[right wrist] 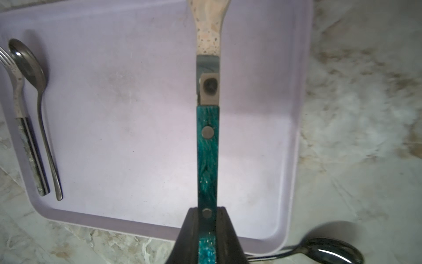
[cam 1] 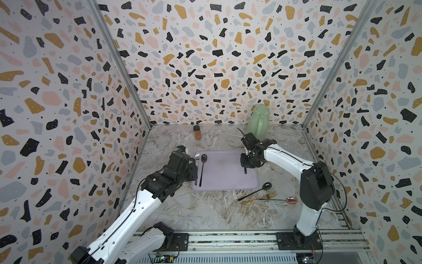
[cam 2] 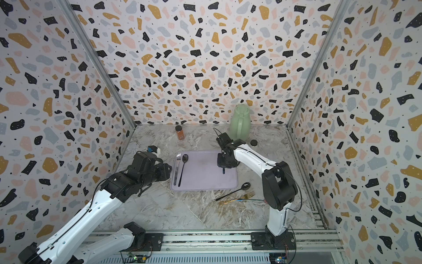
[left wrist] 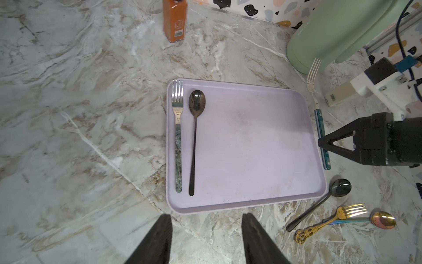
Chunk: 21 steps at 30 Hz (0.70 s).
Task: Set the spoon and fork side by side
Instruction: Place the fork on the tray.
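Note:
On the lilac tray (cam 1: 226, 169) a silver fork (left wrist: 177, 137) and a dark spoon (left wrist: 194, 141) lie side by side along its left edge, heads toward the back wall; both top views show them (cam 2: 177, 166) (cam 2: 182, 169). My right gripper (right wrist: 207, 214) is shut on the teal handle of a second fork (right wrist: 207, 155), held above the tray's right part, tines toward the back. In a top view the teal handle end (cam 1: 245, 171) pokes out below that gripper. My left gripper (left wrist: 206, 217) is open and empty, above the marble near the tray's left edge.
A black spoon (cam 1: 255, 192), a gold fork (cam 1: 260, 198) and an iridescent spoon (cam 1: 290, 200) lie on the marble right of the tray's front corner. A green jug (cam 1: 259, 121) and an orange spice bottle (cam 1: 196, 132) stand at the back. Walls enclose three sides.

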Each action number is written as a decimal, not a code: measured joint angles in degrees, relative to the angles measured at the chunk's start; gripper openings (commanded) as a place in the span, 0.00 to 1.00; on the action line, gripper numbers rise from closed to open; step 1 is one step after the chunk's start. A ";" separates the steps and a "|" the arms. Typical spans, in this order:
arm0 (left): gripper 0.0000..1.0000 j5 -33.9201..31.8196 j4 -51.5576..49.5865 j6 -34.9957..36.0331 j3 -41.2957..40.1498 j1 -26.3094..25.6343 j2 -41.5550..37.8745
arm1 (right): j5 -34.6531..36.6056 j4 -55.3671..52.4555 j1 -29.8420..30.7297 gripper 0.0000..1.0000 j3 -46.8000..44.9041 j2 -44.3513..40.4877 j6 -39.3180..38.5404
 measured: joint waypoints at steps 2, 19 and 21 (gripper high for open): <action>0.52 -0.90 -1.57 -0.33 0.17 0.00 -0.85 | 0.50 0.26 2.40 0.00 1.81 2.80 2.25; 0.52 -4.13 -6.91 -2.32 0.57 0.00 -5.55 | 3.50 1.99 12.04 0.00 18.69 20.72 10.91; 0.52 -4.11 -7.06 -2.36 0.52 0.00 -5.64 | 3.67 1.99 12.41 0.00 19.06 21.73 11.08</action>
